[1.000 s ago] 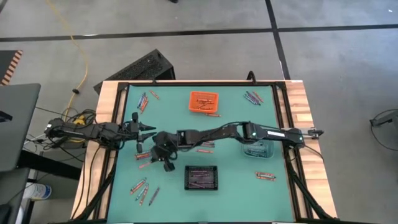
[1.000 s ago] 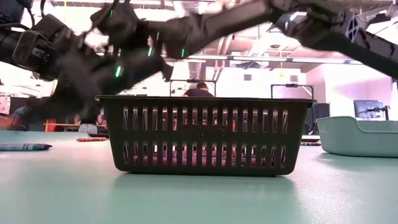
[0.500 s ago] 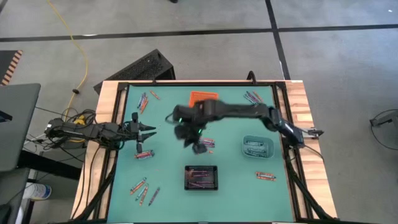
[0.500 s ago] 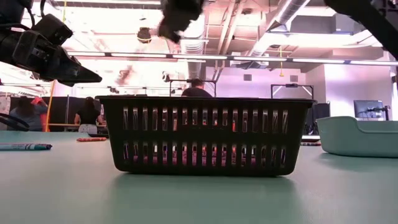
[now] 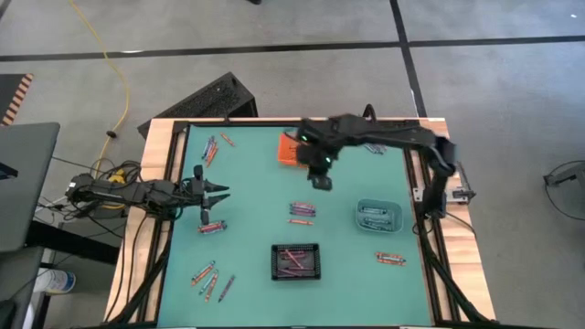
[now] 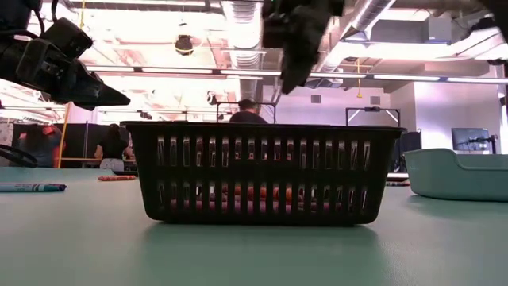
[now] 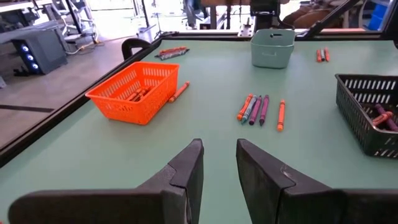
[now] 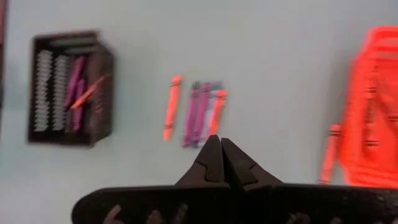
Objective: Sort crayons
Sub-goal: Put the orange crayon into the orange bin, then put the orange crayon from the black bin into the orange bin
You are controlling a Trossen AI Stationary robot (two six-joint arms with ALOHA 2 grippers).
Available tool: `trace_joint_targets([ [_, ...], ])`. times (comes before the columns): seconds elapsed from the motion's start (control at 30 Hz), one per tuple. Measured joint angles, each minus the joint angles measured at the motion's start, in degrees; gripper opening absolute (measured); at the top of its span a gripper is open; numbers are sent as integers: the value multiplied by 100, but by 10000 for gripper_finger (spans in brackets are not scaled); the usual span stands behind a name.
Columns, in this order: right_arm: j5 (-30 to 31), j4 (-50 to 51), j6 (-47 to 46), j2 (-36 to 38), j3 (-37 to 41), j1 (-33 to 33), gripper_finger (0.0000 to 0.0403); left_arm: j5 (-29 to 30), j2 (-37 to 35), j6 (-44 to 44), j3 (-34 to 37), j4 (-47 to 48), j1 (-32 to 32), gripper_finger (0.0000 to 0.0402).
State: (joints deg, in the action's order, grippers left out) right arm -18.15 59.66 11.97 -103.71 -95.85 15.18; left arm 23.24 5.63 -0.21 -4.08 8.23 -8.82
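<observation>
Crayons lie in small groups on the green table. One group (image 5: 303, 212) is mid-table, also in the right wrist view (image 8: 199, 112). Others lie at the far left (image 5: 212, 146), near left (image 5: 210, 279) and right (image 5: 390, 259). My right gripper (image 5: 322, 181) hangs shut above the table beside the orange bin (image 5: 285, 155), pointing steeply down; no crayon shows between its fingers (image 8: 219, 142). My left gripper (image 5: 224, 194) waits open at the table's left side, level, with nothing between its fingers (image 7: 217, 146).
A black bin (image 5: 295, 261) with purple crayons stands near the front middle. A teal bin (image 5: 378, 217) sits at the right. One orange crayon (image 7: 178, 92) lies beside the orange bin. A small group of crayons lies just near of my left gripper.
My right gripper has risen from low over the table's left middle, close to my left gripper, and swung toward the far and right edges to a spot beside the orange bin. It has tipped to point more steeply down and stayed shut.
</observation>
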Motion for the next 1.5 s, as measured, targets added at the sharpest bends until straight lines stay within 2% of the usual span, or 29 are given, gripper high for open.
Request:
trace_joint_targets([
  [0.13,6,-971,-286,729,1211,-187,0,2,0,2,0,1,2,86],
  [0.23,38,-1656,-731,1255,1972,-566,0,2,0,2,0,0,2,86],
  [0.4,74,-3162,-2064,1756,3033,-1728,0,2,0,1,0,0,0,86],
  [0.47,480,-3561,-2750,1764,3168,-2265,0,2,0,2,0,0,0,86],
  [0.63,1390,-3569,-4115,1237,2953,-3405,0,3,-1,2,0,0,0,86],
  [0.77,1854,-3585,-4979,529,2405,-3861,0,3,0,2,0,0,2,86],
  [0.97,1829,-2592,-5826,-506,1293,-3834,0,3,0,1,0,0,1,86],
  [1.07,1863,-2131,-5868,-848,794,-3761,0,2,0,2,0,0,2,86],
  [1.23,1969,-1912,-5828,-1286,304,-3746,7,3,0,2,0,0,1,86],
  [1.33,1953,-1893,-5826,-1497,186,-3722,31,3,0,2,0,0,1,86],
  [1.5,1947,-1893,-6051,-1673,85,-3633,98,2,0,2,0,0,0,86],
])
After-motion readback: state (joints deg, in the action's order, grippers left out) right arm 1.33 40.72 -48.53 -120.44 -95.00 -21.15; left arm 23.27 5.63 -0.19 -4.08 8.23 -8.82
